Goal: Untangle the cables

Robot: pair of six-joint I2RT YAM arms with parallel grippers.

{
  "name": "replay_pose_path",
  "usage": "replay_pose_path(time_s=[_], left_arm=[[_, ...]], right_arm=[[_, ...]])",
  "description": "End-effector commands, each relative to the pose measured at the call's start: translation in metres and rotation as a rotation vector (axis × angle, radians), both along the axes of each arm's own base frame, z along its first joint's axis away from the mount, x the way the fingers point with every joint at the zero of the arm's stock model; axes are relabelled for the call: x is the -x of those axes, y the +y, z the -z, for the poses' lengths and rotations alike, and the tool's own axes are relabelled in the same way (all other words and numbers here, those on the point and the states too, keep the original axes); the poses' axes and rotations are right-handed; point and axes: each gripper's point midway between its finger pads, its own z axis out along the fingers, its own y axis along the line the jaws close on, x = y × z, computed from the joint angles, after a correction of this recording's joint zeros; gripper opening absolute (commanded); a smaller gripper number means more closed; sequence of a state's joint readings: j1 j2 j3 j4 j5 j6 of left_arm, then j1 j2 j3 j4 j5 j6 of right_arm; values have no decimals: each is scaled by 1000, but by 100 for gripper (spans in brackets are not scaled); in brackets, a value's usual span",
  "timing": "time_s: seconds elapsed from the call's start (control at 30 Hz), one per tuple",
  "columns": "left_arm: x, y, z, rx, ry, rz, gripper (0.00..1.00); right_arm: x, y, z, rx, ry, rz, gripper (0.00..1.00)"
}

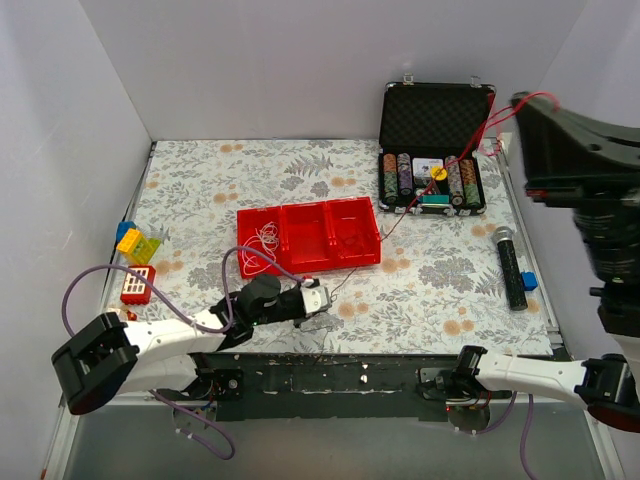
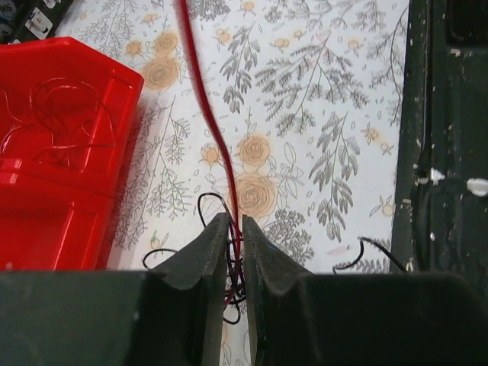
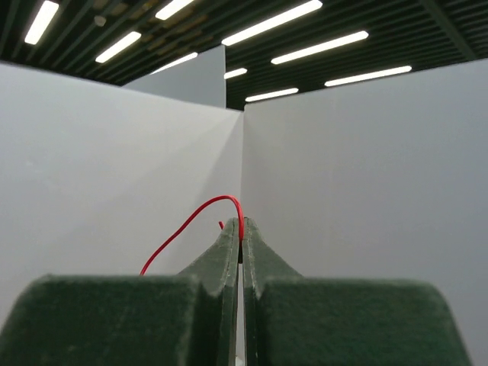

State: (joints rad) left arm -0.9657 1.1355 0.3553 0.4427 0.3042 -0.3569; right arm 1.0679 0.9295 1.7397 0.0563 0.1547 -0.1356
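Pinning the red cable (image 2: 216, 130) at the black tangle (image 2: 210, 195) between near-shut jaws of the left gripper (image 2: 236, 225), right gripper (image 3: 241, 225) clamped fully on its raised end, likely for tension.

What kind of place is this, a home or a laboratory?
Probably a laboratory test cell: white partition walls enclose a flowered tabletop, and long strip lights hang under a dark industrial ceiling.
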Motion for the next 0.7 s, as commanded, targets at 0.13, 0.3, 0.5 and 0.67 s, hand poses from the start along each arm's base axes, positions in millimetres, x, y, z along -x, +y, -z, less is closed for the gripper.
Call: replay_pose_path(time_s=[0.13,0.3,0.5,0.67], left_arm=[[10,31,38,-131,-155,69,12],[11,47,54,-189,-200,57,10],[4,53,54,-209,-206,11,14],[3,56,56,-211,-211,8,15]], right_arm=[[11,-91,-53,-167,-104,258,1],[8,-129,-55,-206,-97,412,1],[24,-193,-70,-327,-136,572,1],[21,-207,-74,-329,-123,660,1]])
